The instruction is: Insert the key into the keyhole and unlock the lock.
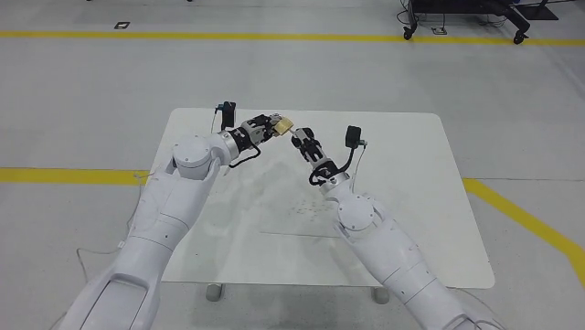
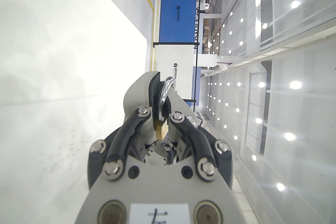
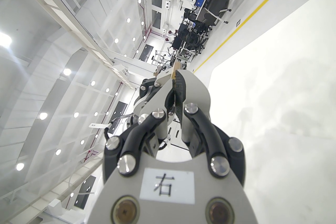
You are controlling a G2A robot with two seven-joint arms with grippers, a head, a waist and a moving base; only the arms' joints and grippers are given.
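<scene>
Top view: lock [image 1: 283, 126], brass body, is held off the desk [image 1: 411, 229] at the tip of the left gripper [image 1: 266, 130]. It sits in the small gap between the two sets of jaws. The right gripper [image 1: 301, 136] is just beside it on the right side, tips aimed at the brass, close to touching; contact cannot be made out. Both arms meet over the far half of the desk, wrists raised, nothing lying under the jaws. Left wrist view: left jaws are closed down on the lock. The silver shackle [image 2: 168, 90] is pinched between the pads near the fingertips, and a slab of the brass body shows deeper in, toward the palm. Right wrist view: right jaws are drawn narrow, nearly together, clamping the key [image 3: 173, 101], seen edge-on as a thin sliver between the ribbed pad and the opposite finger. A bit of brass pokes out just past these fingertips, with the other gripper's black linkages directly behind it. Whether the key tip sits in the keyhole cannot be told; the keyhole itself is hidden. Farther out, a yellow floor line [image 1: 274, 35] runs beyond the desk edge ahead of both jaws, and a blue panel [image 2: 178, 15] stands past the desk end, well beyond the left jaws.
</scene>
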